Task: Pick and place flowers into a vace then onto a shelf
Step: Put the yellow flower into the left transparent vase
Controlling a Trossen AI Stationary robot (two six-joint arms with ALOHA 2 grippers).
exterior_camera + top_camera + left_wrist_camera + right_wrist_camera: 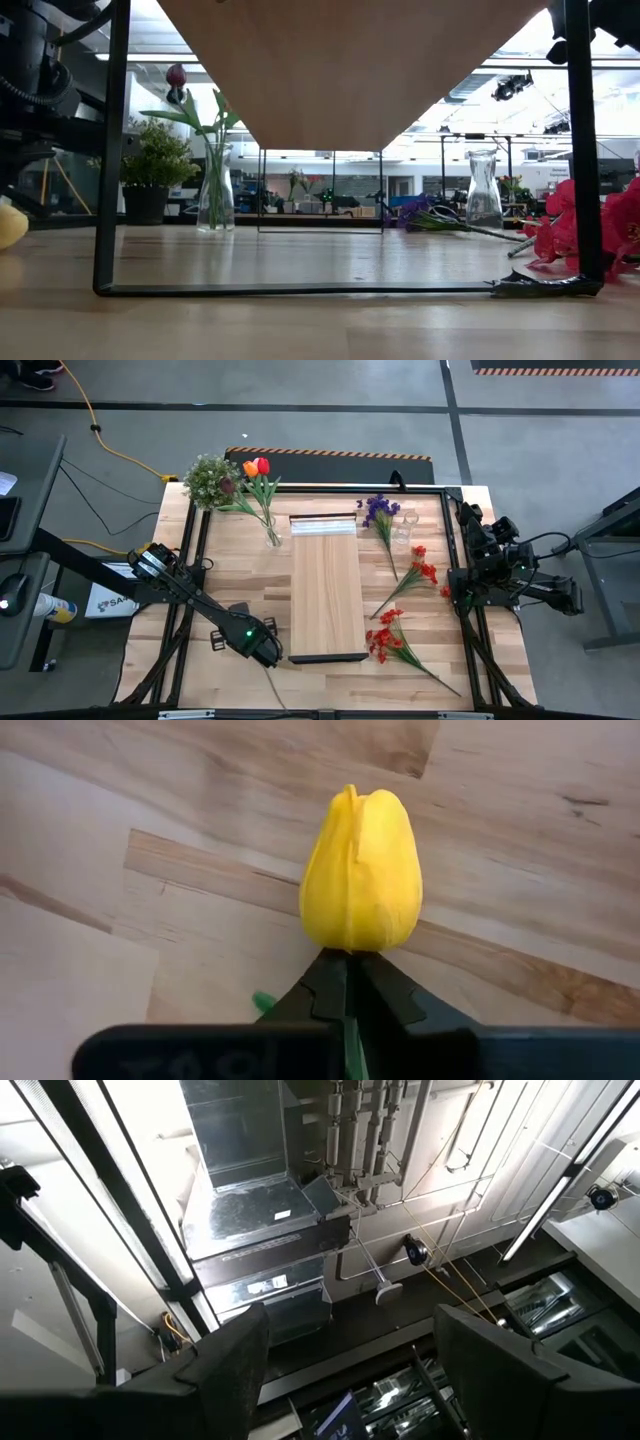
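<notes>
My left gripper (pixel 258 647) points down at the tabletop just left of the shelf's (pixel 325 585) near end, shut on a yellow tulip (pixel 362 870). Its bloom also shows in the low view (pixel 8 222). A glass vase (pixel 272 536) at the shelf's far left corner holds red and orange tulips (pixel 257 467). A second vase (pixel 404 528) stands empty. A purple sprig (pixel 379 510) and red sprays (pixel 415 575) lie flat on the table right of the shelf. My right gripper (pixel 350 1365) is parked at the right edge, pointing up, open. My left gripper pinches the tulip's green stem (pixel 351 1040) between its two fingers, right below the bloom. The fingers come from above, pointing down. The bloom sticks out past the fingertips, low over the wood. The thin stem (pixel 275 685) trails toward the table's near edge.
A bushy potted plant (pixel 210 480) stands at the far left corner. A black metal frame (pixel 190 560) runs around the table. More red sprays (pixel 392 642) lie near the shelf's near right corner. Bare wood (pixel 230 575) lies between the left arm and the vase.
</notes>
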